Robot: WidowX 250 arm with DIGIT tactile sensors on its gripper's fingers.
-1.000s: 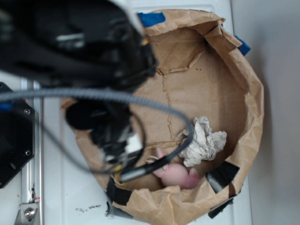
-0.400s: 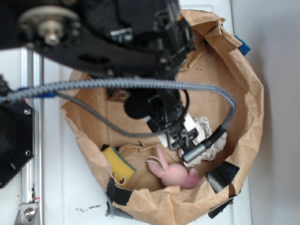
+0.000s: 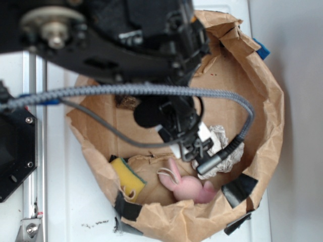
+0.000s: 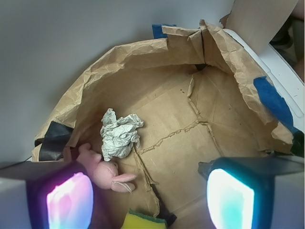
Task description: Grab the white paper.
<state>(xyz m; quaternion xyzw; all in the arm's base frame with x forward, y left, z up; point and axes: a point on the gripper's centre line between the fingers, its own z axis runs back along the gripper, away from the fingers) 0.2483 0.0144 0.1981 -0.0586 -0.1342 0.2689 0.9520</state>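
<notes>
The white paper [image 4: 119, 133] is a crumpled off-white ball lying on the floor of the brown paper bag [image 4: 157, 52], close to its left wall. In the exterior view the white paper [image 3: 224, 146] peeks out from behind my arm and cable. My gripper [image 4: 150, 200] is open, its two glowing pads wide apart with nothing between them. It hovers above the bag floor, with the paper ahead and to the left. In the exterior view the gripper [image 3: 189, 146] hangs just left of the paper.
A pink toy rabbit [image 4: 107, 169] lies right next to the paper, nearer to me. A yellow sponge [image 4: 145, 222] lies at the near edge. Blue tape [image 4: 274, 98] and black tape [image 4: 55, 143] hold the bag's rim.
The arm shifted a little to the right over the bag, closer to the white paper, uncovering the yellow sponge. Since 0.4 s ago nothing has moved.
</notes>
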